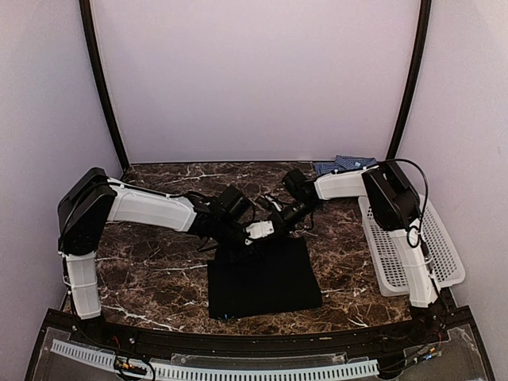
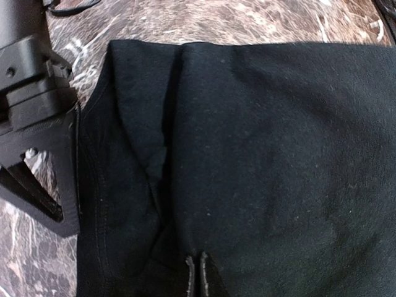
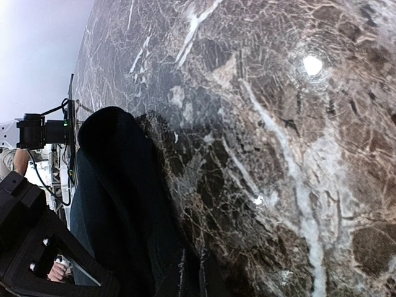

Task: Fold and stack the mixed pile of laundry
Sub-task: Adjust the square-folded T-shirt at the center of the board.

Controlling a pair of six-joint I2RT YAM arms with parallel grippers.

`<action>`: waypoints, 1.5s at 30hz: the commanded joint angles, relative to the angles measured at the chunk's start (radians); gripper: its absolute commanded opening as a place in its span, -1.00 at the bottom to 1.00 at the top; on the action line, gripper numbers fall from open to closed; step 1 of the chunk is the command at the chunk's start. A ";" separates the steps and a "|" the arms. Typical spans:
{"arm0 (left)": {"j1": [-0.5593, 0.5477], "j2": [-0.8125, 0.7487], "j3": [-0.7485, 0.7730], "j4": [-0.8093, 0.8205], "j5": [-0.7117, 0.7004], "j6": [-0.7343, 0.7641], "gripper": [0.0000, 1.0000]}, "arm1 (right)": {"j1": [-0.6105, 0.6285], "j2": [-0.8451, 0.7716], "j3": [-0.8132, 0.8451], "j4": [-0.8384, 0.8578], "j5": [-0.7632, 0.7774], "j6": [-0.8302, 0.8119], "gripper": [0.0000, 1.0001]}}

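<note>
The black garment (image 1: 266,278) lies near the middle of the table (image 1: 151,274) as a flat, roughly square fold. The other piece of the laundry, the blue-and-white check shirt (image 1: 343,165), sits well apart at the far right corner, behind the white basket (image 1: 440,246). Both arms reach in to the garment's far edge and meet there, close beside each other. The left gripper (image 2: 198,275) has its fingers pressed together on the cloth, and the creases that run into the tips suggest a pinch of fabric between them. The right gripper (image 3: 199,277) also shows its fingers drawn close, low at the edge where the cloth humps up from the marble. Whether any cloth sits between them I cannot tell. The step in hand looks like another fold of the black garment — both grippers taking the far edge so it can be carried over toward the near one. The next move calls for the two arms to lift together and travel level, so the edge stays straight and the layers underneath do not drag. The shirt appears to be folded already — the stack is not yet made.
</note>
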 commanded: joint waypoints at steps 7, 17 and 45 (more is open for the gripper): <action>-0.013 -0.095 0.020 0.052 -0.111 0.045 -1.00 | 0.008 0.057 0.004 -0.031 -0.004 -0.030 -0.89; -0.010 -0.099 0.013 0.144 -0.205 0.084 -1.00 | 0.009 0.066 0.008 -0.038 -0.021 -0.038 -0.92; 0.040 0.030 -0.043 0.416 -0.357 0.158 -0.80 | -0.085 -0.159 0.066 -0.117 0.164 -0.004 -0.52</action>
